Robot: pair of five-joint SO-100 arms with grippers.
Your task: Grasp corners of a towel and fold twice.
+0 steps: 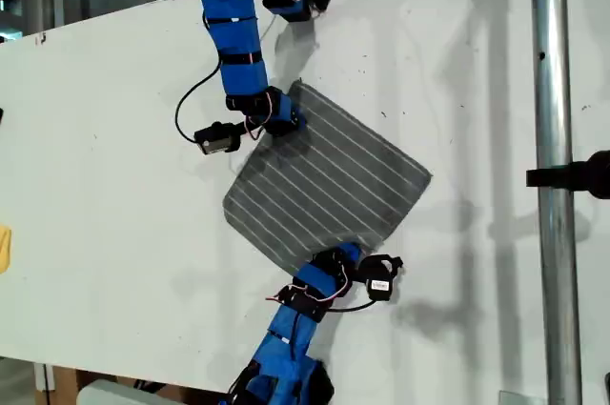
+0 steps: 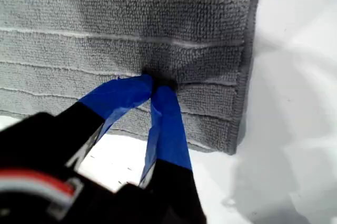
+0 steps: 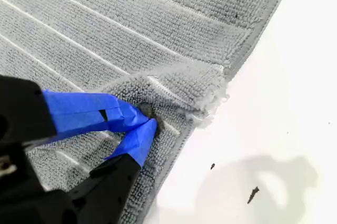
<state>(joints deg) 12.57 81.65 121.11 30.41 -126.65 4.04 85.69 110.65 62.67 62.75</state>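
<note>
At the far left edge of the exterior view a bit of something yellow [image 1: 4,249] lies on the white surface [image 1: 95,138]; I cannot tell what it is.

Further right, my second end effector [image 1: 286,122] reaches in from the top of the exterior view on its blue arm. Its 2 blue-taped fingers are pressed together on the towel [image 1: 324,176], just beside the cloth's uppermost corner [image 1: 300,87]. In the second wrist view the end effector [image 3: 150,118] pinches up a small ridge of pile. The hem [image 3: 213,103] right next to it is frayed and slightly bunched.

There is 1 towel, grey with thin white stripes. It lies flat in a single layer near the middle of the surface, turned like a diamond. Its left [image 1: 227,205] and right [image 1: 429,176] corners are free.

Right of that again and lower, my first end effector [image 1: 345,254] comes up from the bottom of the exterior view. It covers the towel's lowest corner. The first wrist view shows it [image 2: 158,84] with fingers shut on nothing, resting on top of the cloth (almost no gap between the tips), a little in from the near hem. The rounded corner [image 2: 236,147] is beside it, touching the surface.

That makes 2 arms and 2 end effectors, each on the towel at opposite corners.

At the exterior view's right stands 1 metal pole [image 1: 551,138], well apart from the towel.
</note>
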